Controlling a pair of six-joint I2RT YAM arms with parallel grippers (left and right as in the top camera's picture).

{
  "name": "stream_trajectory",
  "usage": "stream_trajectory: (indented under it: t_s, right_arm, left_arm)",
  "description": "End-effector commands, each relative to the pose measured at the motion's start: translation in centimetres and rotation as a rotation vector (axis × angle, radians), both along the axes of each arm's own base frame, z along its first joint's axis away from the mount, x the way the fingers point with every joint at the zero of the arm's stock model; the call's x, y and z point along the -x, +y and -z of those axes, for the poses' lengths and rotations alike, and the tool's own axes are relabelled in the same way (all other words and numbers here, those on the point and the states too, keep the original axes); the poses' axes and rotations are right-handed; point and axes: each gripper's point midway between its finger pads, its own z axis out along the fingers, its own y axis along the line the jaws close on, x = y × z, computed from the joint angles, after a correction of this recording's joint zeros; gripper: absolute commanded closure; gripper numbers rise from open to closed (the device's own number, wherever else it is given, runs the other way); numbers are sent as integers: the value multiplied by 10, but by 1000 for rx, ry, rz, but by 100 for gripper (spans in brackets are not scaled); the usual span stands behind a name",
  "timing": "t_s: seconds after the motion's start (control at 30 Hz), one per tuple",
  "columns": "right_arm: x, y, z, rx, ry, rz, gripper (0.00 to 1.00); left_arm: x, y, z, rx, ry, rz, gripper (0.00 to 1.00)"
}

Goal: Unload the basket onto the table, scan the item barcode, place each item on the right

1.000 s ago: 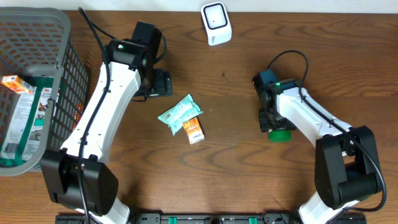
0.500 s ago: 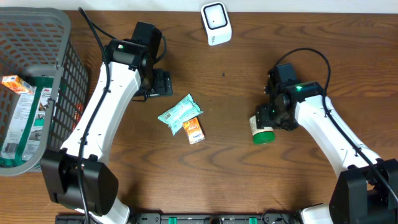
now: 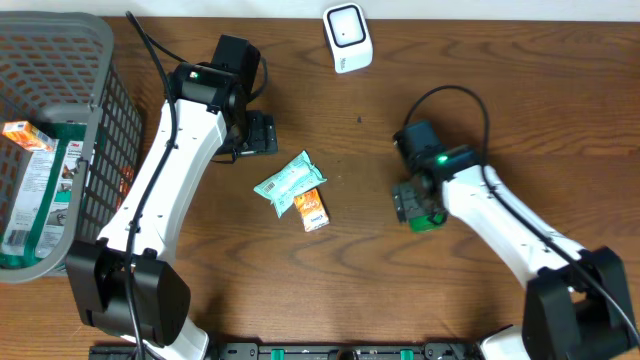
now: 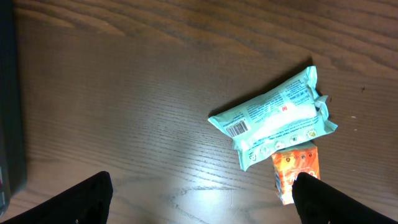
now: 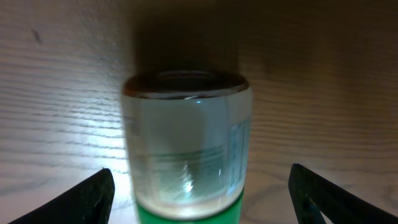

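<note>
Overhead, the wooden table (image 3: 400,290) is brightly and evenly lit from above, sharp except for the motion-blurred right arm, with only soft, short shadows. The left wrist view is crisp, with a pale sheen on the wood near its bottom edge. The right wrist view is poor: the green-capped bottle (image 5: 186,149) is smeared (probably too close to focus), glare whitens the wood at left, and deep shadow lies above it.

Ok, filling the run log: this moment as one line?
left gripper: open, empty | right gripper: open, straddling bottle | pouch, carton: on table
</note>
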Motion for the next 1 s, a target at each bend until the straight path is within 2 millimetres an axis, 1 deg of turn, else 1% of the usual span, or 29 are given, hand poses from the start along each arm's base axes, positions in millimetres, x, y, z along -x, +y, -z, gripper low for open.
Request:
stream_trajectory:
  t_s: [0.0,0.13,0.33,0.37,0.43,0.5,0.6,0.77,0.83,0.87,0.9,0.97]
  right_arm:
    - [5,-7,20,127,5,7,14]
    - [1,-21,25,268,-21,3,19]
    - [-4,-35,24,319,-34,32,20]
    - [-5,-38,23,330,-38,39,19]
    - [-8,-44,21,344,-49,52,9]
    - [-9,-46,21,345,-52,60,7]
    - [-10,-53,21,344,-51,89,1]
    - [-9,-62,23,328,-28,124,1]
    - [-8,-67,23,331,-21,141,15]
    - [-8,-70,23,331,-19,150,24]
    - [-8,-72,23,329,-21,165,28]
    - [-8,-75,24,317,-24,199,28]
  left_arm:
    - [0,2,0,-9,1,-2,7]
    - [0,2,0,-9,1,-2,7]
    - [0,2,0,-9,1,-2,7]
    - [0,2,0,-9,1,-2,7]
    - [0,2,0,-9,1,-2,7]
    - [0,2,0,-9,1,-2,7]
    - [0,2,0,-9,1,-2,7]
    - [0,2,0,-9,1,-2,7]
    - [0,2,0,-9,1,-2,7]
    - [0,2,0,-9,1,-2,7]
    - [0,2,0,-9,1,-2,7]
    - [0,2,0,-9,1,-2,7]
